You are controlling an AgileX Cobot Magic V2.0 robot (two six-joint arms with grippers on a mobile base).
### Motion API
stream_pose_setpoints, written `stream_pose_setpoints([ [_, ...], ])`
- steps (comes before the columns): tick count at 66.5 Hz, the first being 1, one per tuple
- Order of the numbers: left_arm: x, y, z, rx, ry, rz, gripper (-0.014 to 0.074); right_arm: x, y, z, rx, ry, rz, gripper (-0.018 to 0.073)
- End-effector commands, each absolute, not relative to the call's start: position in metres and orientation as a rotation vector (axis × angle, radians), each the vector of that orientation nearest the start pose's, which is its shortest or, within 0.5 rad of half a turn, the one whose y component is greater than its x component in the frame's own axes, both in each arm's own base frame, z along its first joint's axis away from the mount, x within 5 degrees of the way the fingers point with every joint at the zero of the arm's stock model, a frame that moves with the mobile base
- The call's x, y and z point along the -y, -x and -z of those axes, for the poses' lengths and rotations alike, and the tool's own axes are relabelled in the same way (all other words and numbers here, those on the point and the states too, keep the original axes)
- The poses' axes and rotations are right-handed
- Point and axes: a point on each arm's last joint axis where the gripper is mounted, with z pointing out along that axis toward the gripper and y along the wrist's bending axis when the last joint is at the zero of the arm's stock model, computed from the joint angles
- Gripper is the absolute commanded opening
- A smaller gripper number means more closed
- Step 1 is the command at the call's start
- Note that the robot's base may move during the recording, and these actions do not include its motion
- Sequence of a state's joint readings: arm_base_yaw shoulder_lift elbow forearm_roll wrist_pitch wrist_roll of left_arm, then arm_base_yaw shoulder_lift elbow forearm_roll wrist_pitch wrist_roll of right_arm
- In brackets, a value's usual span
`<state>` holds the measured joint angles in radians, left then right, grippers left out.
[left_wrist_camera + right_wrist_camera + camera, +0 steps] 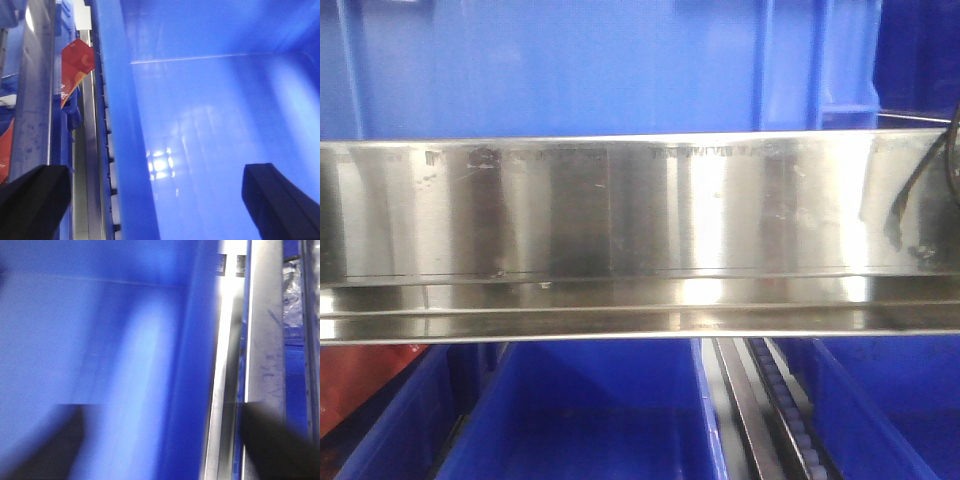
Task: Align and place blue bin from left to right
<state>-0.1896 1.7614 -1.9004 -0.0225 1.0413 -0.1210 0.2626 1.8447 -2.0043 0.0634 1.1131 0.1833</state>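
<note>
The blue bin (215, 115) fills the left wrist view, smooth and bare inside with a lamp glare on its floor. My left gripper (155, 200) is open, with its dark fingers (30, 200) set on either side of the bin's left wall (120, 125). In the blurred right wrist view, the right gripper (160, 445) is also open, and it straddles the blue bin's (90, 340) right wall (195, 390). A wide blue bin wall (570, 60) with vertical ribs spans the top of the front view. No gripper shows there.
A shiny steel rail (640, 230) crosses the front view, with more blue bins (590, 410) and a roller track (790, 410) below it. Left of the bin are steel rails (35, 100) and a red packet (75, 62). A steel rail (267, 350) runs along its right side.
</note>
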Motion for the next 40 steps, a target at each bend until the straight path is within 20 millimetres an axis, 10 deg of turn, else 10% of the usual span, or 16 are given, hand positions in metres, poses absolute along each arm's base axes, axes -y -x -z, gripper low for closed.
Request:
stream_pose_setpoints([
  [1, 0.075, -0.377, -0.419, -2.352, -0.085, 0.180, 0.0601, -0.109, -0.390, -0.411, -2.404, 0.097, -0.277, 0.0569],
  [24, 0.054, -0.313, -0.478, -2.252, -0.085, 0.059, 0.0588, -0.090, -0.340, -0.471, -2.254, 0.121, -0.215, 0.0525],
  [40, 0.036, -0.248, -0.512, -2.102, -0.084, -0.002, 0.0136, -0.072, -0.287, -0.509, -2.149, 0.155, -0.159, 0.0015],
])
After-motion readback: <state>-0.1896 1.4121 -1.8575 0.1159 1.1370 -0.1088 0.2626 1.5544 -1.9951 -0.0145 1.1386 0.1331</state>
